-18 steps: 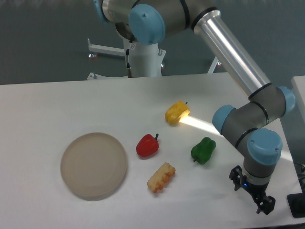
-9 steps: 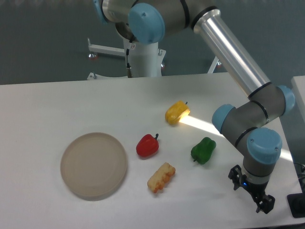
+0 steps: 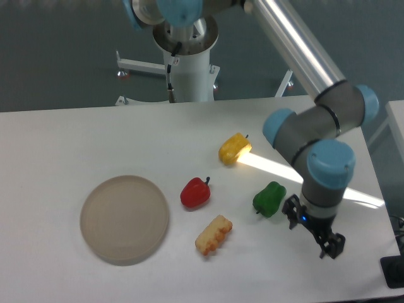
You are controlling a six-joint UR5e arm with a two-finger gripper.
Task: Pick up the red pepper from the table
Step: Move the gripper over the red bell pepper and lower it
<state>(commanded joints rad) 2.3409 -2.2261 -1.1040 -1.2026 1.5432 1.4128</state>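
The red pepper (image 3: pixel 195 192) lies on the white table (image 3: pixel 76 139) near its middle, glossy, with a short dark stem pointing up and right. My gripper (image 3: pixel 313 231) hangs at the right side of the table, well to the right of the red pepper and just right of the green pepper (image 3: pixel 269 199). Its two dark fingers stand apart and hold nothing.
A yellow pepper (image 3: pixel 234 149) lies behind the red one. A pale corn-like piece (image 3: pixel 213 234) lies in front of it. A round beige plate (image 3: pixel 124 218) sits at the left. The arm's base column (image 3: pixel 189 69) stands behind the table.
The arm has swung left and back; the gripper moved from the table's front right corner toward the green pepper. The objects on the table have not moved.
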